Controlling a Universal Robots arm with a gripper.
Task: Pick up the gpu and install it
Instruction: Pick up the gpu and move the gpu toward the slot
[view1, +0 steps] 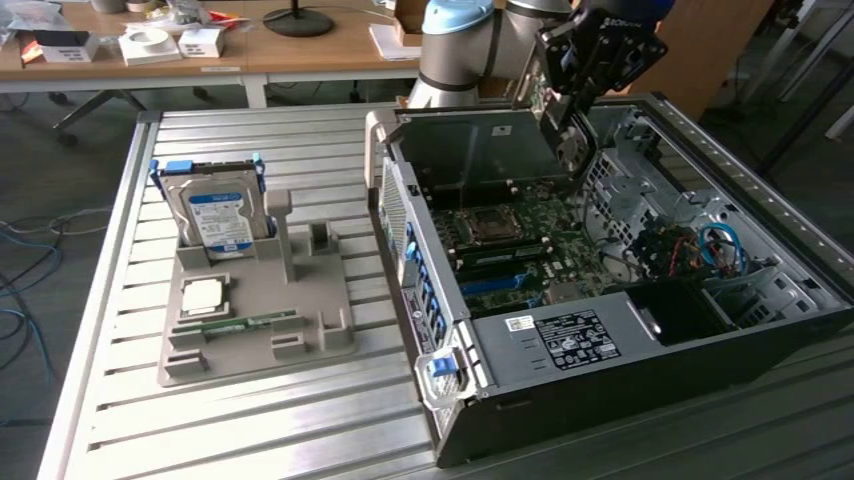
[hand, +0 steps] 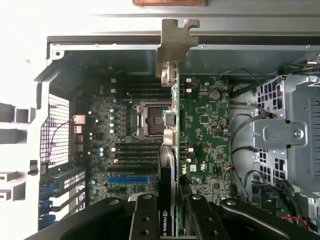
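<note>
- Nearest to you is the open computer case (view1: 587, 395). It lies on its side on the slatted table (view1: 267, 430).
- On the exterior view's left, well apart from the case, sits the gray tray (view1: 320, 340). A green memory stick (view1: 240, 323) and a square chip (view1: 203, 295) lie on it. A silver hard drive (view1: 220, 215) stands at its far end.
- Inside the case the green board (view1: 514, 240) lies flat, with a blue slot (view1: 501, 286) on its near part.
- Farther back, over the far end of the case, you see the gpu (view1: 574, 145). It is up in the air, and I think it is not in any slot yet.
- The claw (view1: 577, 95) is squeezed on the gpu, with a finger (hand: 145, 217) on each flat side.
- The gpu hangs right below the claw. Its long side runs away from the claw, level above the board. The silver end plate (hand: 176, 45) is the end farthest from the claw.
- The blue slot lies nearer to you than the hanging card.
- Farthest away are the robot arm (view1: 454, 50) and a wooden desk (view1: 307, 50).
</note>
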